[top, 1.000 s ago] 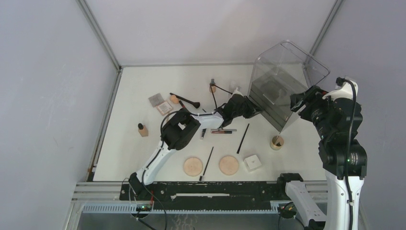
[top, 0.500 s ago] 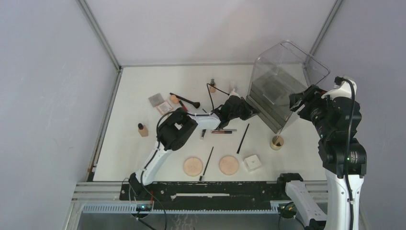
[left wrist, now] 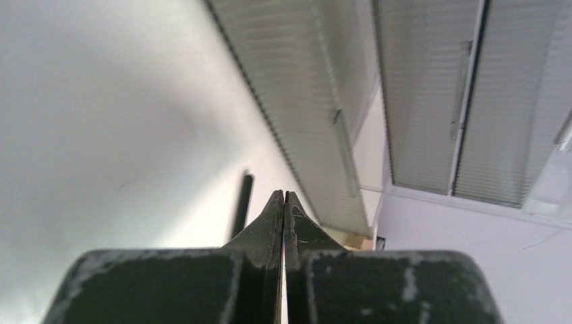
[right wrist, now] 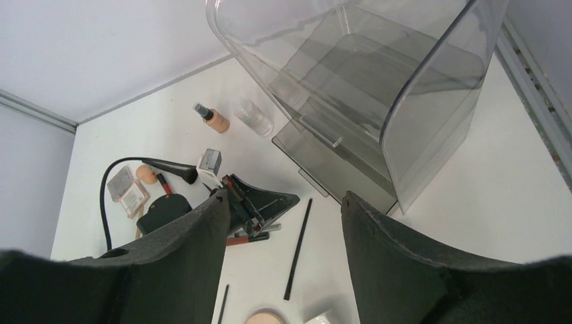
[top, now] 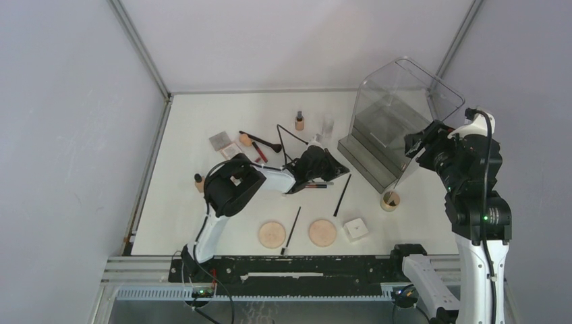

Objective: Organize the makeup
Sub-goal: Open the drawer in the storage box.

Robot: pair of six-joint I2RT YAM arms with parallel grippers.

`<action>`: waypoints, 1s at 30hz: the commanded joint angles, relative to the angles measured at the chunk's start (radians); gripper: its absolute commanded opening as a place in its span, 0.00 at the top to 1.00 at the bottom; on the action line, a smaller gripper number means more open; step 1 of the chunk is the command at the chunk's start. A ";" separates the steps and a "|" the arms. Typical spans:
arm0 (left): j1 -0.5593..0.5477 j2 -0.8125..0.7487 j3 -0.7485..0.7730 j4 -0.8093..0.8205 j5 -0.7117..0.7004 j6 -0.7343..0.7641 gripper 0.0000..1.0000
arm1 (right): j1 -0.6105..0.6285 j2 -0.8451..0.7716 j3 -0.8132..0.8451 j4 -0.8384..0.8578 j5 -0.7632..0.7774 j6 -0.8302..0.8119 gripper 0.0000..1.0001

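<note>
The makeup lies scattered on the white table: two round tan puffs [top: 272,234] [top: 322,232], a white box [top: 355,229], thin black brushes [top: 342,195] [top: 291,227], a red-and-black pencil [top: 316,184], square compacts [top: 218,140], and tan bottles [top: 299,121] [top: 199,181]. My left gripper [top: 342,169] [left wrist: 284,194] is shut with nothing visible between its fingers. It sits low over the pencil, just left of the clear bin [top: 398,118]. My right gripper [right wrist: 284,196] [top: 415,143] hangs open and empty in the air beside the bin's right side.
The big clear bin [right wrist: 378,81] stands tilted at the back right, its open side facing the makeup. A small brown cup [top: 390,200] sits in front of it and a clear jar [top: 328,126] to its left. Grey walls border the table.
My left gripper has pulled back leftward from the bin's mouth and now shows shut. The bin has not shifted. The right arm has barely moved.
</note>
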 commanded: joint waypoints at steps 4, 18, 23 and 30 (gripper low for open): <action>0.004 -0.120 -0.076 -0.020 -0.040 0.138 1.00 | 0.005 0.007 -0.012 0.054 -0.015 -0.002 0.31; 0.014 -0.514 -0.123 -0.344 -0.238 0.497 0.68 | 0.164 0.066 -0.100 0.048 -0.090 -0.119 0.29; 0.067 -0.728 -0.154 -0.592 -0.443 0.623 0.61 | 0.395 0.205 -0.253 0.108 -0.035 -0.199 0.32; 0.225 -1.000 -0.327 -0.799 -0.446 0.644 0.59 | 0.411 0.337 -0.378 0.326 0.108 -0.176 0.26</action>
